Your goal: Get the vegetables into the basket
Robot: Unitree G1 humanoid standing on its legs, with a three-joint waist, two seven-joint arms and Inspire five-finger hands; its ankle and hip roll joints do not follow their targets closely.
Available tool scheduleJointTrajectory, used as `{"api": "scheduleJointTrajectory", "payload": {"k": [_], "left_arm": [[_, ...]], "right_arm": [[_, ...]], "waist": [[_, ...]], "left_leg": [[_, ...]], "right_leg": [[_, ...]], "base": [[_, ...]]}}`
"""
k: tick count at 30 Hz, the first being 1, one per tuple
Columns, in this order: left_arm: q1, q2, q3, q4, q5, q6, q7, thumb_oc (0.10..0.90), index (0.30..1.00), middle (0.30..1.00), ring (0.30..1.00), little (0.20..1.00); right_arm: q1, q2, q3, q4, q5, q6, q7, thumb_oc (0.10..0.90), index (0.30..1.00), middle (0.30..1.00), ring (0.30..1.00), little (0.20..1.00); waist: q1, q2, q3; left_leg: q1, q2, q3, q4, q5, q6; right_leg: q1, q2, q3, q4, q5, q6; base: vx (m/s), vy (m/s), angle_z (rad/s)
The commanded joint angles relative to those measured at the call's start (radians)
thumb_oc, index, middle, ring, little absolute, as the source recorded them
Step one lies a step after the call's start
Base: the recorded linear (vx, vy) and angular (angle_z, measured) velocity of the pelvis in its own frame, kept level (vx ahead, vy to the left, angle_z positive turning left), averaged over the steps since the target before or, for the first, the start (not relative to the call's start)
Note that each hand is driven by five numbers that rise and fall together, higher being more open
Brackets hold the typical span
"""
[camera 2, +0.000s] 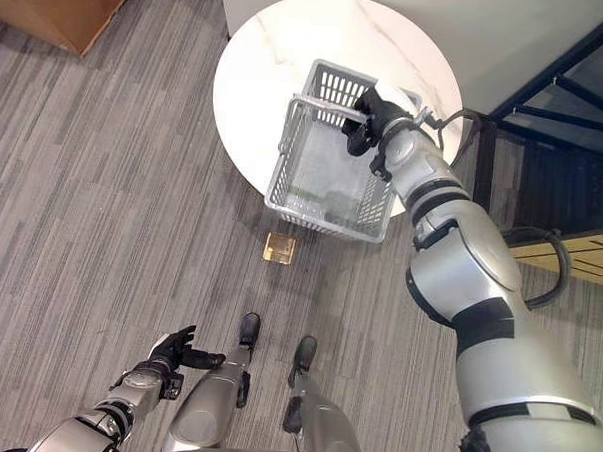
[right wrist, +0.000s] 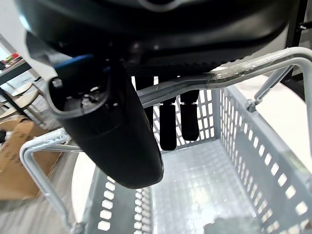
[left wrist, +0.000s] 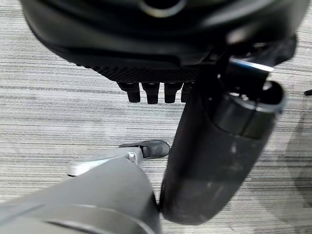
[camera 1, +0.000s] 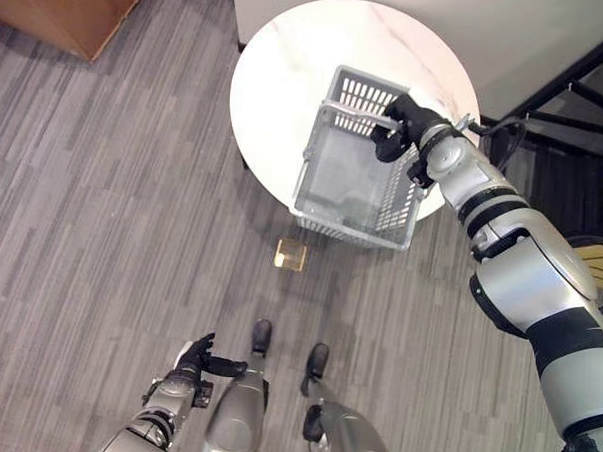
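Note:
A grey plastic basket with wire handles hangs tilted at the near edge of the round white table, partly past the rim. My right hand reaches in from the right and is shut on one wire handle, fingers curled over it. The basket's floor looks bare apart from a dark patch in one corner. My left hand hangs low by my side above the carpet, fingers relaxed and holding nothing.
A small brass-coloured plate is set in the carpet just below the table's near edge. A cardboard box stands at the far left. A black metal frame stands right of the table.

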Motion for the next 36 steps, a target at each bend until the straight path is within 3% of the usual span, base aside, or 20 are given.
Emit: {"api": "scheduleJointTrajectory", "payload": {"k": [1, 4, 7, 10, 16, 18, 20, 22, 24, 25, 31, 36], "left_arm": [[0.052, 0.028, -0.021, 0.062, 0.069, 0.014, -0.012, 0.900, 1.000, 1.000, 1.000, 1.000], [0.086, 0.020, 0.016, 0.087, 0.127, 0.034, -0.029, 0.900, 1.000, 1.000, 1.000, 1.000], [0.125, -0.010, 0.068, 0.094, 0.152, 0.050, -0.037, 0.900, 1.000, 1.000, 1.000, 1.000], [0.142, -0.022, 0.079, 0.095, 0.170, 0.056, -0.042, 0.900, 1.000, 1.000, 1.000, 1.000], [0.163, -0.046, 0.088, 0.090, 0.226, 0.062, -0.047, 0.900, 1.000, 1.000, 1.000, 1.000], [0.172, -0.063, 0.091, 0.085, 0.268, 0.064, -0.054, 0.900, 1.000, 1.000, 1.000, 1.000], [0.173, -0.064, 0.092, 0.084, 0.276, 0.066, -0.060, 0.900, 1.000, 1.000, 1.000, 1.000], [0.181, -0.067, 0.104, 0.083, 0.293, 0.066, -0.071, 0.900, 1.000, 1.000, 1.000, 1.000], [0.185, -0.069, 0.103, 0.084, 0.301, 0.066, -0.073, 0.900, 1.000, 1.000, 1.000, 1.000], [0.193, -0.074, 0.105, 0.092, 0.312, 0.066, -0.074, 0.900, 1.000, 1.000, 1.000, 1.000], [0.203, -0.086, 0.106, 0.095, 0.335, 0.068, -0.081, 0.900, 1.000, 1.000, 1.000, 1.000], [0.198, -0.088, 0.097, 0.085, 0.327, 0.063, -0.075, 0.900, 1.000, 1.000, 1.000, 1.000]], "right_arm": [[-0.053, 0.018, -0.013, -0.026, -0.022, -0.048, 0.005, 0.400, 0.300, 0.300, 0.300, 0.300], [0.010, -0.049, 0.066, -0.300, -0.185, -0.062, 0.051, 0.400, 0.300, 0.300, 0.300, 0.300], [0.160, -0.173, 0.014, -0.587, -0.249, -0.070, 0.086, 0.400, 0.300, 0.300, 0.300, 0.300], [0.236, -0.210, -0.016, -0.696, -0.264, -0.079, 0.107, 0.400, 0.300, 0.300, 0.300, 0.300], [0.468, -0.335, -0.163, -0.959, -0.216, -0.099, 0.137, 0.400, 0.300, 0.300, 0.300, 0.300], [0.675, -0.429, -0.310, -1.075, -0.189, -0.113, 0.156, 0.400, 0.300, 0.300, 0.300, 0.300], [0.720, -0.450, -0.345, -1.097, -0.187, -0.111, 0.161, 0.400, 0.300, 0.300, 0.300, 0.300], [0.895, -0.495, -0.479, -1.132, -0.190, -0.118, 0.155, 0.400, 0.300, 0.300, 0.300, 0.300], [0.950, -0.496, -0.521, -1.125, -0.191, -0.117, 0.149, 0.400, 0.300, 0.300, 0.300, 0.300], [1.047, -0.477, -0.589, -1.106, -0.186, -0.121, 0.128, 0.400, 0.300, 0.300, 0.300, 0.300], [1.251, -0.394, -0.719, -0.917, -0.203, -0.097, 0.080, 0.400, 0.300, 0.300, 0.300, 0.300], [1.282, -0.331, -0.756, -0.740, -0.203, -0.097, -0.010, 0.400, 0.300, 0.300, 0.300, 0.300]], "waist": [[-0.006, -0.028, -0.031], [-0.054, -0.015, -0.088], [-0.109, 0.019, -0.146], [-0.126, 0.033, -0.167], [-0.174, 0.061, -0.202], [-0.208, 0.077, -0.217], [-0.213, 0.079, -0.220], [-0.233, 0.088, -0.227], [-0.235, 0.091, -0.229], [-0.246, 0.095, -0.231], [-0.275, 0.103, -0.240], [-0.286, 0.106, -0.236]], "left_leg": [[0.096, -0.024, 0.019, -0.008, -0.149, -0.003], [0.186, -0.022, 0.057, -0.034, -0.160, -0.002], [0.261, -0.020, 0.096, -0.057, -0.172, -0.001], [0.287, -0.018, 0.110, -0.067, -0.174, -0.001], [0.315, -0.016, 0.136, -0.069, -0.180, -0.004], [0.326, -0.014, 0.140, -0.069, -0.180, -0.006], [0.328, -0.013, 0.140, -0.069, -0.180, -0.006], [0.340, -0.011, 0.146, -0.069, -0.182, -0.007], [0.344, -0.011, 0.146, -0.069, -0.182, -0.007], [0.350, -0.011, 0.149, -0.069, -0.183, -0.006], [0.363, -0.011, 0.155, -0.069, -0.188, -0.005], [0.366, -0.012, 0.158, -0.069, -0.194, -0.001]], "right_leg": [[0.033, -0.036, 0.026, 0.023, -0.045, 0.061], [0.084, -0.038, 0.049, 0.045, -0.069, 0.060], [0.132, -0.035, 0.073, 0.037, -0.080, 0.061], [0.151, -0.032, 0.079, 0.030, -0.082, 0.063], [0.173, -0.028, 0.093, 0.024, -0.082, 0.066], [0.183, -0.026, 0.092, 0.025, -0.086, 0.065], [0.187, -0.026, 0.091, 0.025, -0.086, 0.065], [0.195, -0.023, 0.093, 0.029, -0.092, 0.064], [0.198, -0.022, 0.093, 0.030, -0.095, 0.064], [0.201, -0.021, 0.097, 0.034, -0.097, 0.063], [0.211, -0.018, 0.099, 0.039, -0.101, 0.064], [0.208, -0.018, 0.104, 0.044, -0.100, 0.068]], "base": [[0.00, -0.001, -0.25], [-0.01, -0.002, -0.22], [0.00, -0.012, -0.38], [-0.01, -0.033, -0.28], [-0.04, -0.051, -0.12], [-0.05, -0.072, -0.14], [-0.02, -0.039, 0.04], [-0.01, -0.023, -0.01], [-0.01, -0.020, 0.01], [-0.02, -0.018, -0.17], [0.00, 0.004, -0.07], [-0.01, 0.024, -0.03]]}}
